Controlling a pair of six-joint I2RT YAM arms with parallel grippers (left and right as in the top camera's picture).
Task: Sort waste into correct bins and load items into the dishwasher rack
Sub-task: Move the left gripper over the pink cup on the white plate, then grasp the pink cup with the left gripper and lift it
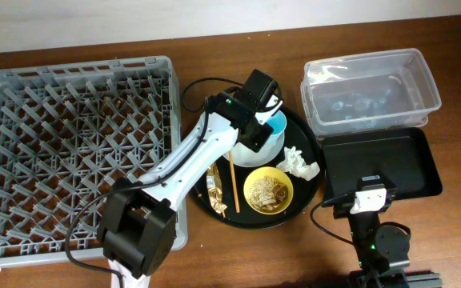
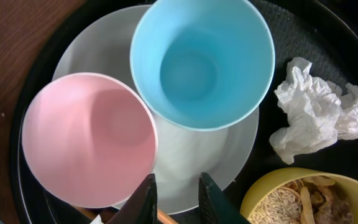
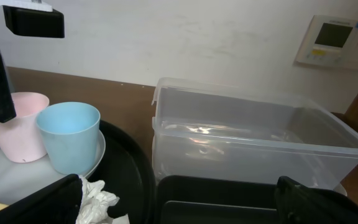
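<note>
Jaws, left: the left gripper (image 2: 176, 202) has its 2 fingers a narrow gap apart with nothing clamped; the plate's near rim shows through the gap.
Jaws, right: the right gripper (image 3: 178, 186) is spread wide and holds nothing, above the black rectangular tray (image 1: 382, 160).
Cups: 2, 1 pink cup (image 2: 89, 140) and 1 blue cup (image 2: 201, 62), both upright and side by side on the plate. The pink one is just beyond the left fingers and the blue one is farther off.
Plate: 1 pale plate (image 2: 191, 162), under both cups, on the round black tray (image 2: 303, 31).
Bowl: 1 yellow bowl (image 2: 272, 186) with beige food scraps (image 2: 297, 202), just beside the left fingers.
Napkin: 1 crumpled white napkin (image 2: 316, 115), on the round tray near bowl and plate.
Wrapper: 1 gold-brown wrapper (image 1: 217, 192), at the tray's rack-side edge.
Chopsticks: 1 pair of chopsticks (image 1: 234, 182), lying apart, only one of them between wrapper and bowl.
Bins: 2, the black rectangular tray and 1 clear tub (image 3: 247, 155) just beside it.
Rack: 1 grey dishwasher rack (image 1: 70, 152), just beside the round tray, on the wooden table (image 1: 454, 240).
</note>
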